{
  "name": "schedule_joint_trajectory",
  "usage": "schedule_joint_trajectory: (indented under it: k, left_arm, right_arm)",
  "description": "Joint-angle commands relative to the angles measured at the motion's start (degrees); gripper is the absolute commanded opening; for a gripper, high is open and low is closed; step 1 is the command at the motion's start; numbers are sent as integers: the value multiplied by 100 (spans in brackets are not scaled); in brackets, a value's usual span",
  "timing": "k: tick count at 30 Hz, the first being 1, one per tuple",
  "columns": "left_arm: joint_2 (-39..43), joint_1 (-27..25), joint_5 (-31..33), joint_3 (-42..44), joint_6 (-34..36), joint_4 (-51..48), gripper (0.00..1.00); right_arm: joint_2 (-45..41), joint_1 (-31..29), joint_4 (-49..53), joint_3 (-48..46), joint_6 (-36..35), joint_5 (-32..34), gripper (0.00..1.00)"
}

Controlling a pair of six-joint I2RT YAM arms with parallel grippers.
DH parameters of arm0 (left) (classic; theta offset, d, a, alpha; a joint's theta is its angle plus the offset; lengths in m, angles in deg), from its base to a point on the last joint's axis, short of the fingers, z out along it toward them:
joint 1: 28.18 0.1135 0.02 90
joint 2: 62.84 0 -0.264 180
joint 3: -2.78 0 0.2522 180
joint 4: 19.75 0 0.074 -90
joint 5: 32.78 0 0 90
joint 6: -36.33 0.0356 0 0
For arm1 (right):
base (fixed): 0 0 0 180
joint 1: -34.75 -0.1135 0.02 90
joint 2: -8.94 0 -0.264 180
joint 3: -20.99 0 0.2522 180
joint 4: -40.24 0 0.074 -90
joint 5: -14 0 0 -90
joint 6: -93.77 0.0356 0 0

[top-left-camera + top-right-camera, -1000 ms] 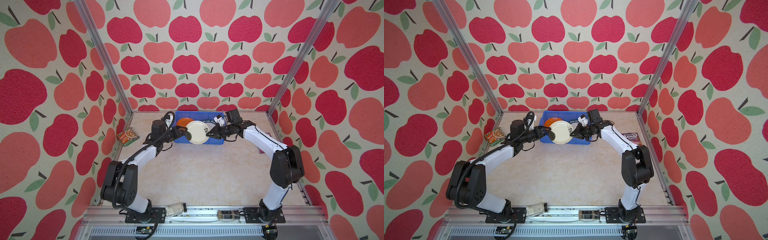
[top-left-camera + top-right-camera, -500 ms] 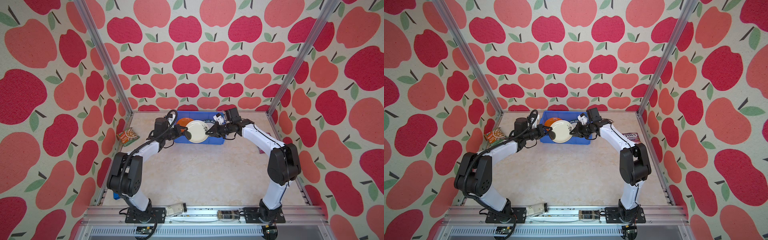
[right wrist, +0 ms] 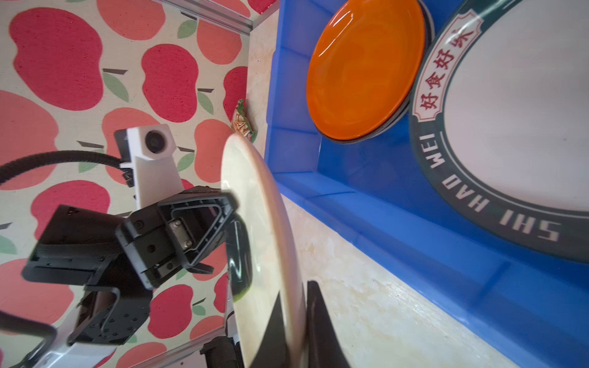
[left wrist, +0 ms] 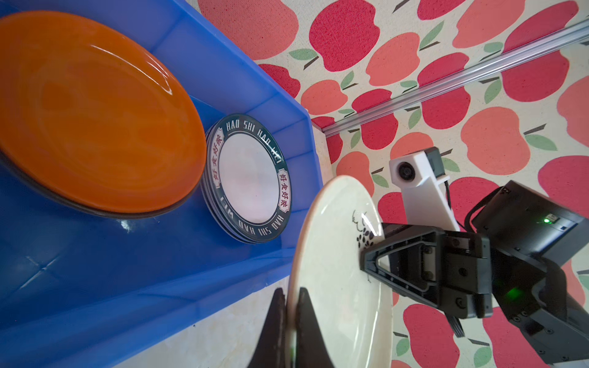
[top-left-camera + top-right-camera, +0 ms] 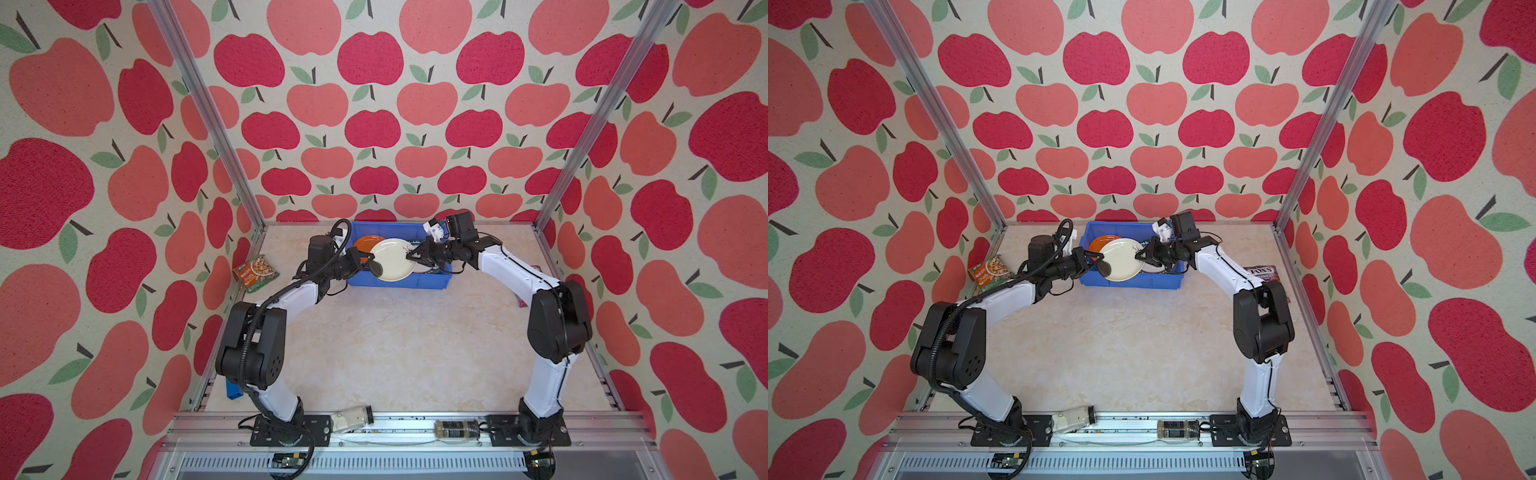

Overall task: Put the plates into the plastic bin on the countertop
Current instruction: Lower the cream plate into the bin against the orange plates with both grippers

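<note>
Cream plate (image 5: 392, 259), tilted face-up, pinched between left pincer (image 5: 371, 266), right pincer (image 5: 411, 257)

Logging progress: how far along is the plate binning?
Done: the glossy orange plate and a stack of green-rimmed white plates lie in the blue plastic bin. In hand: left gripper and right gripper clamp the cream ink-marked plate at opposite sides. Left: releasing it inside; no other loose plate shows.

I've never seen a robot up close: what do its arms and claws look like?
Two matching arms: white links between bulky black joints. The left arm carries a ribbed black cable; the right arm a thin one. The left claw and right claw have black triangular open-frame fingers.
</note>
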Motion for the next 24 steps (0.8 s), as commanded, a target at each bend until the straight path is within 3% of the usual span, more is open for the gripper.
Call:
schedule_joint_trajectory:
  k: [1,2,3,4,5,6,12,18,24]
  left_arm:
    - [65,-23,-438,-47,51,256,0]
    - [108,-7,-376,-37,104,155,0]
    - [160,18,-302,-25,155,49,17]
    - [210,41,-240,-3,200,-31,44]
    - [290,78,-154,18,264,-103,78]
    - [363,127,-74,43,328,-175,100]
    - [813,463,486,69,819,-761,99]
    - [987,832,397,94,838,-824,99]
    - [952,944,324,94,943,-879,99]
  right_arm:
    - [187,112,-405,116,407,222,0]
    - [217,128,-485,123,454,240,0]
    - [257,140,-552,151,484,266,0]
    - [307,148,-563,206,490,286,0]
    - [371,147,-570,314,481,330,0]
    - [468,147,-579,440,474,364,0]
    - [1496,100,-299,1711,499,451,0]
    - [2442,-36,19,2911,596,571,0]
    - [3041,-139,95,3536,724,753,0]
